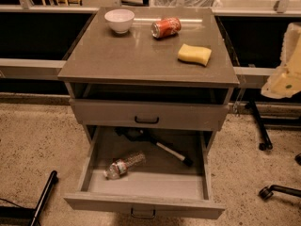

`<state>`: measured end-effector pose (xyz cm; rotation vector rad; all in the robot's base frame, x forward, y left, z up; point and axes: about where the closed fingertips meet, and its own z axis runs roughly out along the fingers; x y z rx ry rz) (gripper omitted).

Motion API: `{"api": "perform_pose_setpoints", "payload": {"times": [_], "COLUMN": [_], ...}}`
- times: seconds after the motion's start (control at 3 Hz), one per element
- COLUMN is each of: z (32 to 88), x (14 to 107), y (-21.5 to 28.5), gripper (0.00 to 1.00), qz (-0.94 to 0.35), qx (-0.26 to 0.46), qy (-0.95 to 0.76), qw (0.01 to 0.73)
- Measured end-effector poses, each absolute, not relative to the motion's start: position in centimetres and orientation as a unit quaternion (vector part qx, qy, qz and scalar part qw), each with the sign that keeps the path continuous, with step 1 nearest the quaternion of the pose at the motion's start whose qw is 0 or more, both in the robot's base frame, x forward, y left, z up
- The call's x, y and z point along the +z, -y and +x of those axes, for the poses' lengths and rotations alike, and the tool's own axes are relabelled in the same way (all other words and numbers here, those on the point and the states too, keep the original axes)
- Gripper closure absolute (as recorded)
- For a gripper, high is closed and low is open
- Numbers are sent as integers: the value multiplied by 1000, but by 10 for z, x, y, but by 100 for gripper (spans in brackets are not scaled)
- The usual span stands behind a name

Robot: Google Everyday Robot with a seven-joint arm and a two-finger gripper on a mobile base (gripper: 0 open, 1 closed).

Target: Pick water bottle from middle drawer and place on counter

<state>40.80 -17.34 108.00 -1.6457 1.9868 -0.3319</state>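
Observation:
The water bottle point(123, 165) lies on its side in the left part of the open middle drawer point(150, 182), cap toward the front left. The drawer is pulled out toward me, with its black loop handle point(142, 214) at the front. The counter point(141, 51) is the grey-brown top of the cabinet above. My gripper point(286, 65) shows only as a cream-coloured part at the right edge, level with the counter, well away from the bottle and the drawer.
On the counter stand a white bowl point(119, 20), a red soda can point(165, 27) on its side and a yellow sponge point(194, 54). A black stick-like thing point(162, 147) lies at the drawer's back. A closed drawer front with black handle point(146, 120) is above. Chair casters point(268, 192) are at the right.

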Motion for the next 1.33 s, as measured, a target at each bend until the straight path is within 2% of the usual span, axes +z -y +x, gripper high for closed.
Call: {"api": "perform_pose_setpoints", "payload": {"times": [0.67, 1.0, 1.33], "z": [421, 433, 441], "x": [1063, 1007, 914], "y": [157, 139, 109], "gripper": [0, 0, 0], "qz": [-631, -656, -677], "qx": [-98, -52, 10], "qy": [-723, -705, -684], "qw": [265, 266, 272]}}
